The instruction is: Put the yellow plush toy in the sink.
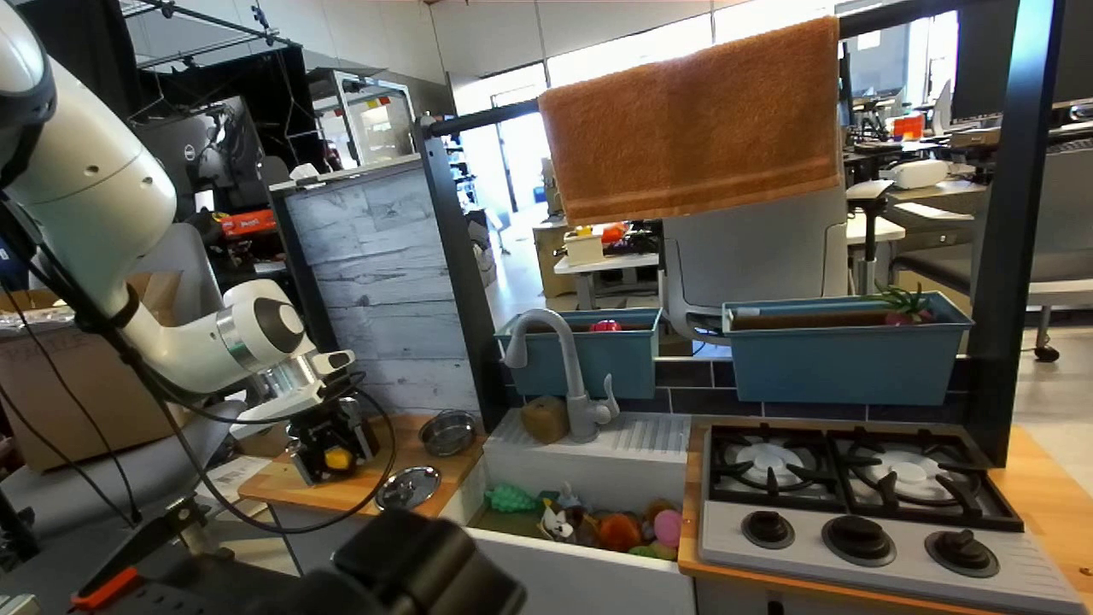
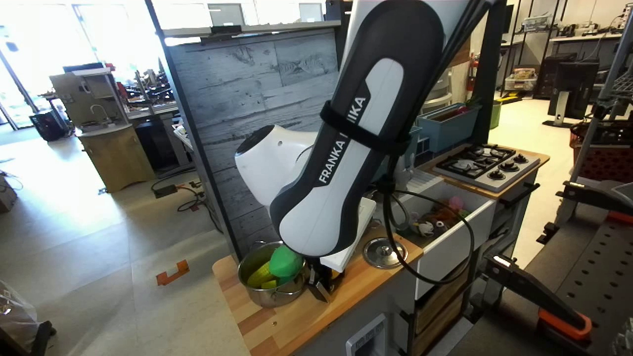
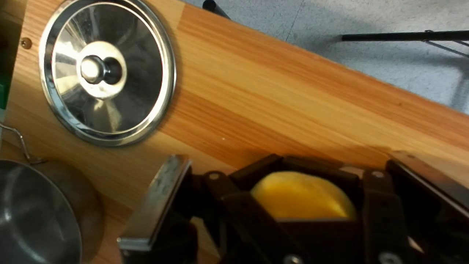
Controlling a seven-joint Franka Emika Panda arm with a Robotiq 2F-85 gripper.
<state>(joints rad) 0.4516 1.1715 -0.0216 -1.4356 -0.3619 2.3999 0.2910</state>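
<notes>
Exterior view, judged from how things lie: the reach looks done — grasp, carry and release remain. Leftmost, a deep steel pot (image 2: 276, 298) holds a yellow corncob-shaped toy (image 2: 260, 275) and a rounded bright-green toy (image 2: 286, 261). Next, seemingly on the wooden counter (image 3: 293, 110), a rounded yellow plush toy (image 3: 302, 196) lies between the spread fingers of a black two-fingered gripper (image 3: 289, 165). Rightmost, the white rectangular sink (image 1: 598, 581) holds other toys — a bumpy green toy (image 1: 511, 498), a fuzzy orange toy (image 1: 619, 531), a pink toy (image 1: 668, 529).

You have an orange-brown terry towel (image 1: 696, 124) draped over a black rail (image 1: 482, 118), two blue rectangular planters (image 1: 845, 363) lower down, a grey two-burner stove (image 1: 809, 534), and a round, shiny metal lid (image 3: 110, 79) lying flat on the striped wooden counter (image 3: 256, 91).
</notes>
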